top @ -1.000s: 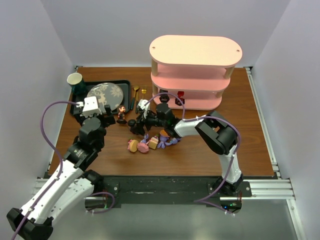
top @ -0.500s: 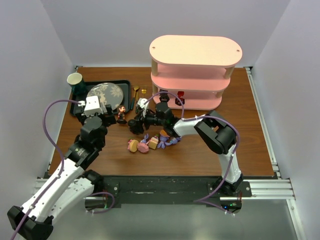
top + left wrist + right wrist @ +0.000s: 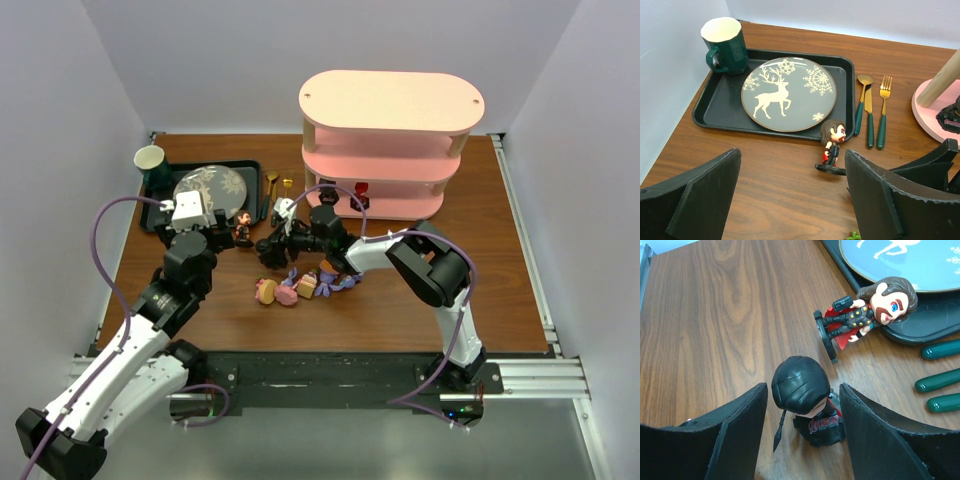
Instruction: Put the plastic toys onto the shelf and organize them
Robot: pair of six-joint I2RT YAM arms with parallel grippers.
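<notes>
1. Step in hand: a pick-up. The right fingers (image 3: 875,440) bracket a black-haired toy (image 3: 805,395) that stands on the tabletop (image 3: 715,315), with narrow gaps either side and no grip yet.
2. The left fingers (image 3: 700,195) gape wide and empty, near a caped toy (image 3: 832,145) beside the tray (image 3: 715,105).
3. Next, probably: close squarely on the toy, lift it, and carry it far right to the shelf (image 3: 390,100).

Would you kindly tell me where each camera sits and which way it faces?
Top external: above and behind the bases, looking down on the table and pink shelf; left arm and right arm show.
Left wrist: on the left arm, facing the black tray and caped figurine; the open left gripper frames the bottom.
Right wrist: looking down at a black-haired figurine between the fingers of the open right gripper.
Shared: both wrist views show the caped figurine beside the tray.
</notes>
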